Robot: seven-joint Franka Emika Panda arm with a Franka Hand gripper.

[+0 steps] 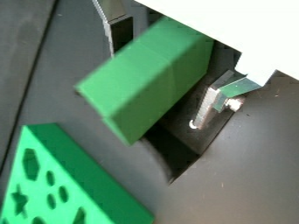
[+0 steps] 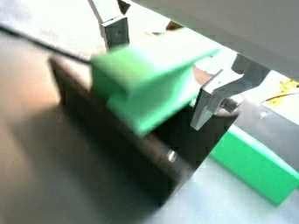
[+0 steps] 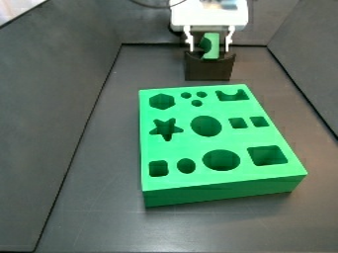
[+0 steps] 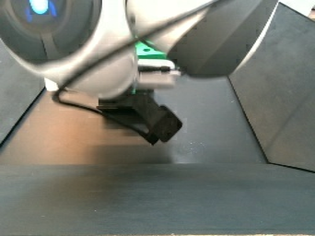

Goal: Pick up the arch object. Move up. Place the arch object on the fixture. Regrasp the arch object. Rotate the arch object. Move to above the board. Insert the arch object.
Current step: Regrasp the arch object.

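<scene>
White pincer point(image 3: 211, 43) housing, flat silver fingers point(image 1: 208, 102) with dark pads.

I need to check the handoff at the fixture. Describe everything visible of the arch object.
The arch object is a small bright-green block with a curved notch in one face. In both wrist views it sits tilted between the end effector's silver fingers, over the dark fixture. The pads do not press it; it rests on the fixture. In a side view its green end shows clearly beyond the board.
</scene>
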